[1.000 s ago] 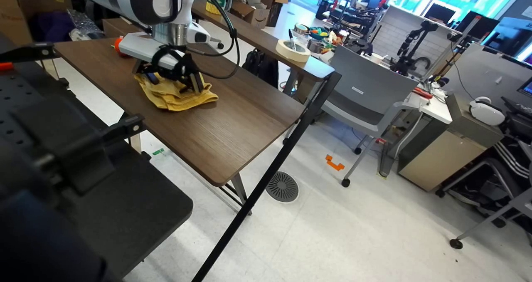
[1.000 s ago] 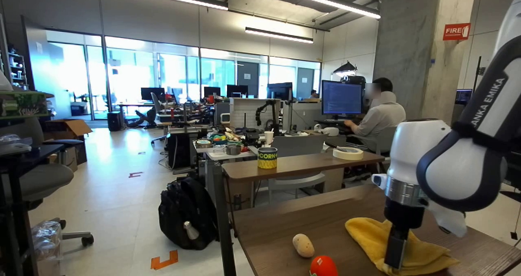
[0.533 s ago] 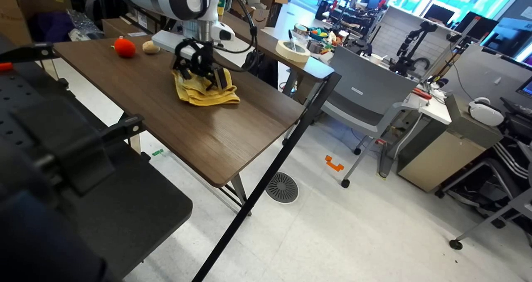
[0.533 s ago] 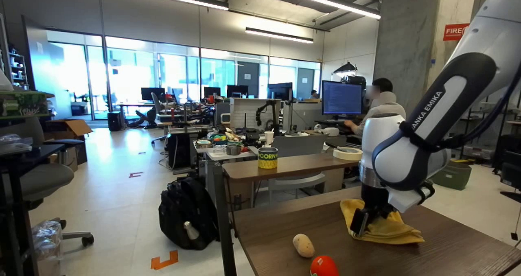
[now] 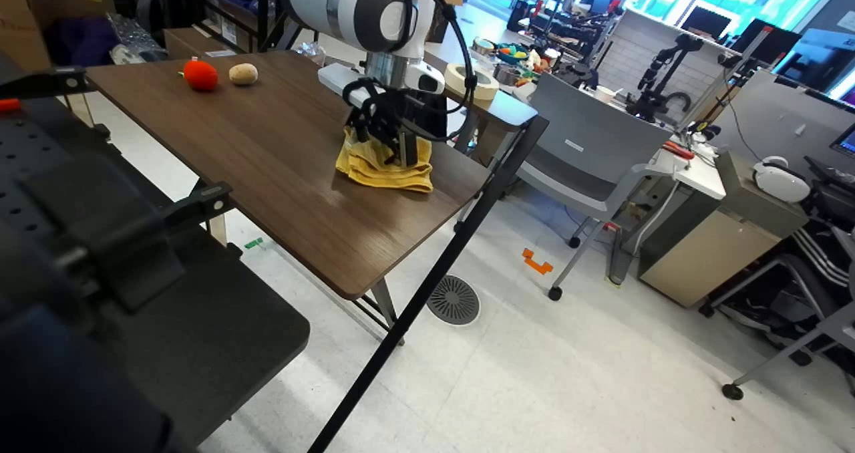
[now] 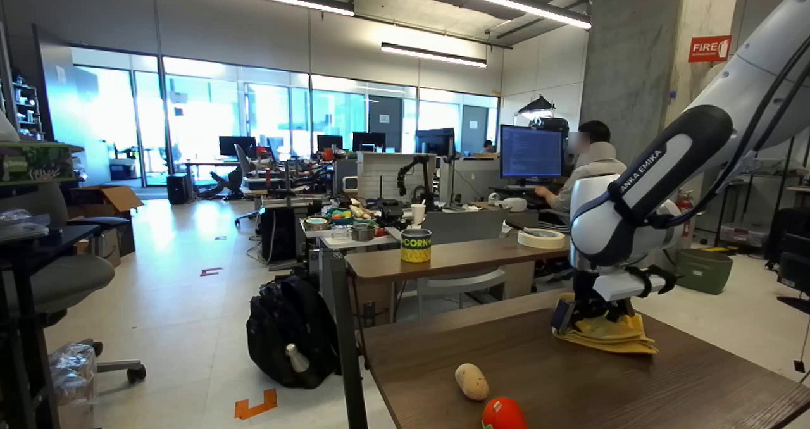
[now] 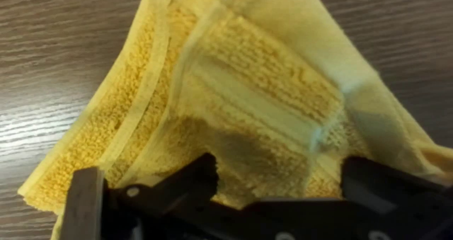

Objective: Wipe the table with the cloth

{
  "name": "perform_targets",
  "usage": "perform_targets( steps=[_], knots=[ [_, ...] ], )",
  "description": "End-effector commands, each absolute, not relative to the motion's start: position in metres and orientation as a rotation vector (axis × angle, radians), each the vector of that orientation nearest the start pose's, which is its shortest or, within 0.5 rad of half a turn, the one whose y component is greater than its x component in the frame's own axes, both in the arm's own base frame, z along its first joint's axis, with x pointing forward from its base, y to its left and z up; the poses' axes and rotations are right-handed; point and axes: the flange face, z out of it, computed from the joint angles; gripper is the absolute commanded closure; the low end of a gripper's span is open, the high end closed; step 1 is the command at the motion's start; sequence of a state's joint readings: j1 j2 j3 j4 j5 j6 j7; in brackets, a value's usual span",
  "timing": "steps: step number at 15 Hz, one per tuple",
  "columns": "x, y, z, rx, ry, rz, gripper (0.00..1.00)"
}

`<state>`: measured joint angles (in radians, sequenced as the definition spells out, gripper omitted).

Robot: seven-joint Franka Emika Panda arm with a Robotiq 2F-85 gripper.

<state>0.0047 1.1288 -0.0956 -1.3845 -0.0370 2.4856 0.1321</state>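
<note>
The yellow cloth lies folded on the brown wood-grain table, towards the table's right end in this exterior view. My gripper points down onto it, fingers spread wide and tips against the fabric. Seen from an exterior view, the gripper stands over the cloth near the raised shelf. The wrist view has layered folds of the cloth below the gripper, whose jaws are wide apart with fabric showing between them, not pinched. The cloth's edge beneath the gripper is hidden.
A red ball-like item and a pale potato-shaped item sit at the table's far end. A raised shelf along one side carries a corn can and a tape roll. A black post stands by the table's corner.
Gripper and cloth have slid together along the tabletop, rightward in an exterior view and farther back in an exterior view. The red and pale items have come fully into sight. The jaws stay open.
</note>
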Motion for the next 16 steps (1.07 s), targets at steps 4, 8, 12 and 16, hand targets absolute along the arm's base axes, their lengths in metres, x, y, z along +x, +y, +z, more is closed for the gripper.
perform_targets(
  steps=[4,8,12,16],
  knots=[
    [0.703,0.013,-0.014,-3.167,0.232,0.041,0.0],
    [0.703,0.109,0.006,-3.14,0.031,-0.06,0.0],
    [0.692,0.213,0.009,-3.15,-0.136,-0.208,0.0],
    [0.697,0.216,-0.002,-3.191,-0.135,-0.27,0.0]
  ],
)
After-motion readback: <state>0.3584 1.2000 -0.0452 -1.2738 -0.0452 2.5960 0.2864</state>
